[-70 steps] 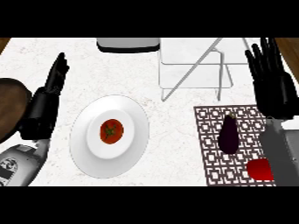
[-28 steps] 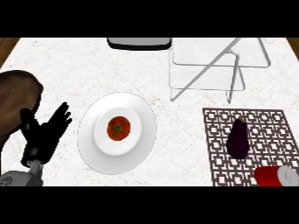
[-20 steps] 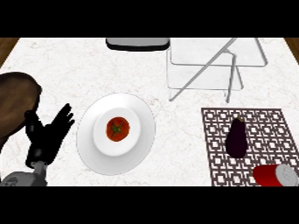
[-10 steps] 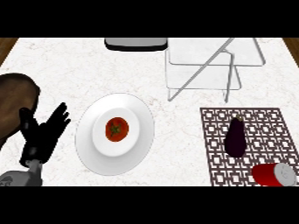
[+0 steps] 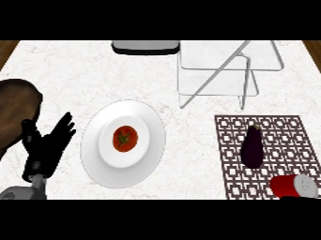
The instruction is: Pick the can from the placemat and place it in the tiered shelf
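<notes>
Currently left hand [image 5: 49, 147] showing at lower left of frame, fingers spread straight, holding nothing, just beside white plate [image 5: 94, 152]. Tomato [image 5: 125, 139] sitting at plate centre. Red can [image 5: 294, 185] standing upright at lower right, on placemat [image 5: 288, 133], near eggplant [image 5: 252, 146]. Tiered shelf [image 5: 215, 75] standing on bench [image 5: 73, 75] at upper right, well apart from can.

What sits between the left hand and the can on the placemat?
In the head view, the white plate holding a tomato, then bare counter and the patterned placemat, separate the left hand from the can.
</notes>
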Robot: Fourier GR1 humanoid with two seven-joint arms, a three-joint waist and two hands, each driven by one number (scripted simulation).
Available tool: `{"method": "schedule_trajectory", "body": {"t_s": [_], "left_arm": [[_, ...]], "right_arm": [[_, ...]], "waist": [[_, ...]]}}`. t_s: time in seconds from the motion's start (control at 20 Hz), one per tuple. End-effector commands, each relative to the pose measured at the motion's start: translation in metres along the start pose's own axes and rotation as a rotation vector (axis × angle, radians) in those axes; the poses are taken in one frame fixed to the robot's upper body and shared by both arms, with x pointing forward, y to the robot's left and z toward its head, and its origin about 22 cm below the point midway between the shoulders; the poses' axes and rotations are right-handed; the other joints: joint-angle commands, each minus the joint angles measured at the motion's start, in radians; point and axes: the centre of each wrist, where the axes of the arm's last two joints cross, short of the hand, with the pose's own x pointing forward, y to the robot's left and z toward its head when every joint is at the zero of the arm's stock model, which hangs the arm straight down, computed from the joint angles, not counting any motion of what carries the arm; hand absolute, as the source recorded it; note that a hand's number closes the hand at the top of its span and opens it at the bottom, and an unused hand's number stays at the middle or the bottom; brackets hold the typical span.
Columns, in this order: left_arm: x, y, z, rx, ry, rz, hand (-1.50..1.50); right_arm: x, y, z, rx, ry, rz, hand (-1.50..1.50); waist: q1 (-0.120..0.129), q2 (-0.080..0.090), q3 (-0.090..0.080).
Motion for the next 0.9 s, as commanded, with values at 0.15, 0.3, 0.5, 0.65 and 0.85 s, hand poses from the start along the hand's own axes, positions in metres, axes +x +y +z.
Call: {"method": "schedule_trajectory", "body": {"t_s": [0.15,0.3,0.5,0.65,0.85], "left_arm": [[-0.004,-0.005,0.003,-0.011,-0.004,0.005,0.00],[-0.004,-0.013,0.006,-0.015,-0.005,0.012,0.00],[-0.010,-0.012,-0.005,0.003,-0.001,0.012,0.00],[0.008,0.009,0.007,0.007,-0.006,0.012,0.00],[0.004,0.016,-0.009,-0.012,-0.014,0.016,0.00]], "right_arm": [[-0.001,0.013,-0.016,-0.031,0.171,0.035,-1.50],[0.000,0.028,-0.038,-0.037,0.188,0.052,-1.50],[0.002,0.028,-0.039,-0.070,0.161,0.064,-1.50],[-0.005,0.042,-0.032,-0.089,0.147,0.036,-1.50],[-0.029,0.052,-0.040,-0.075,0.111,0.024,-1.50]], "waist": [[-0.004,-0.001,0.000],[0.002,0.000,0.001],[-0.007,-0.001,0.000],[-0.006,-0.002,0.001],[-0.010,-0.002,0.001]]}}
